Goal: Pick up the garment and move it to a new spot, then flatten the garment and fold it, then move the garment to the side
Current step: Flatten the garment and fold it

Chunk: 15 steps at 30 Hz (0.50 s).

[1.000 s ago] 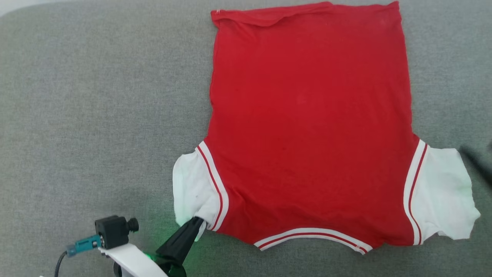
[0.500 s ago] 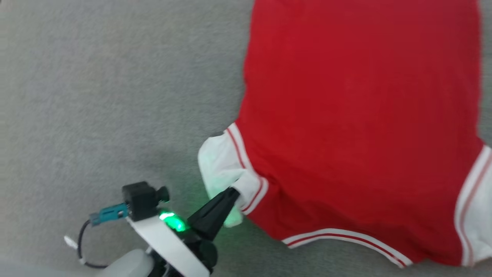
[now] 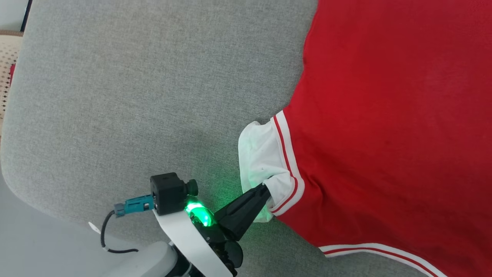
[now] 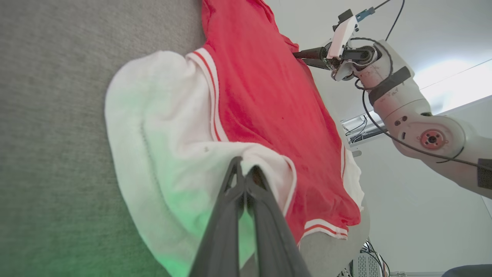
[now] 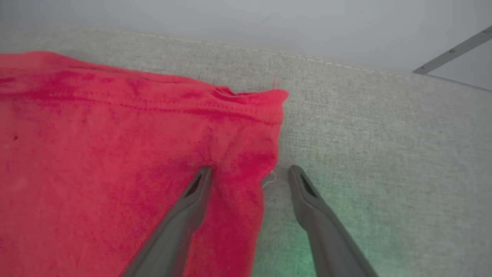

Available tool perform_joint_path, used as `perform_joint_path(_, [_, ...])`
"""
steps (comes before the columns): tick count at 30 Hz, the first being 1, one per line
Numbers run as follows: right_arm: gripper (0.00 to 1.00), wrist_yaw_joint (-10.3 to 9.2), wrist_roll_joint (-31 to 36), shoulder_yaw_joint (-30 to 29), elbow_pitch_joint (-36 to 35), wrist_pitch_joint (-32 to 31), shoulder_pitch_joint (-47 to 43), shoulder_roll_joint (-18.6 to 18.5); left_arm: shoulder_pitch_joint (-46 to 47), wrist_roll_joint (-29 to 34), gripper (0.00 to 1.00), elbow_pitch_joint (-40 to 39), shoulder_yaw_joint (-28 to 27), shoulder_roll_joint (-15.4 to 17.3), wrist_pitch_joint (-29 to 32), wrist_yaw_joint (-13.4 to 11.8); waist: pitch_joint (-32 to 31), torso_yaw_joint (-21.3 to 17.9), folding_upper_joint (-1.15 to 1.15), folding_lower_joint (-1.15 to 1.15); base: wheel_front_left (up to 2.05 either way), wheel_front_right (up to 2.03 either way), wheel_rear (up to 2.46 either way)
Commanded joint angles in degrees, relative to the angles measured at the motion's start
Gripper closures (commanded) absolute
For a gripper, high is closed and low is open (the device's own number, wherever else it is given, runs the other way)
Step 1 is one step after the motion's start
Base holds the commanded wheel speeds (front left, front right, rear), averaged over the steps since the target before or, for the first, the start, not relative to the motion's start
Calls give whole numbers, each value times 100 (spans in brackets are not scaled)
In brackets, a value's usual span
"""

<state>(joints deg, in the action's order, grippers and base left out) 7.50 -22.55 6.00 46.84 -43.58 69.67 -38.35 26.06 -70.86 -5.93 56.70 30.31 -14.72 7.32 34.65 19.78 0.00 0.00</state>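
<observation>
Viewpoint further left; left jaws clamped on garment (image 3: 384, 115) sleeve (image 3: 257, 154) (right jaws wide, astride its edge)

Lighting: bright, even, diffuse; soft shadow at the 9 o'clock side of the white sleeve (image 3: 257, 154) in head view.
Coloured source: green lamp (image 3: 198, 214) at 6 o'clock, head view, tinting sleeve and grey cushion (image 3: 115, 96); green cast at 7 o'clock in left wrist view, 5 o'clock in right wrist view.
Glare: pale wall (image 4: 453, 73) washed out at 3 o'clock, left wrist view.
Focus: head view sharp; right wrist view fairly sharp, hem stitching readable.
Distortion: wide-angle stretch at wrist-view edges.
</observation>
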Motion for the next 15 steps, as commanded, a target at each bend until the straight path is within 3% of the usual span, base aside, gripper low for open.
perform_joint_path(1, [0,-2,50,97,276,-205,-86,62,106,48,100,-42,24,-35,-42,22,107,92,0,0,0,0,0])
perform_joint_path(3, [0,-2,-13,175,466,-386,-87,113,99,68,100,-70,60,-49,-39,22,126,104,0,0,0,0,0])
perform_joint_path(5, [89,-1,-127,216,572,-503,-66,205,106,83,100,-76,63,-50,-47,22,150,94,0,0,0,0,0])
perform_joint_path(6, [100,0,-171,269,582,-536,-48,249,101,89,100,-73,42,-48,-49,22,158,73,0,0,0,0,0])
perform_joint_path(15, [100,-1,-582,805,233,-345,138,147,-156,206,100,49,-417,-33,-51,22,-139,-267,0,0,0,0,0])
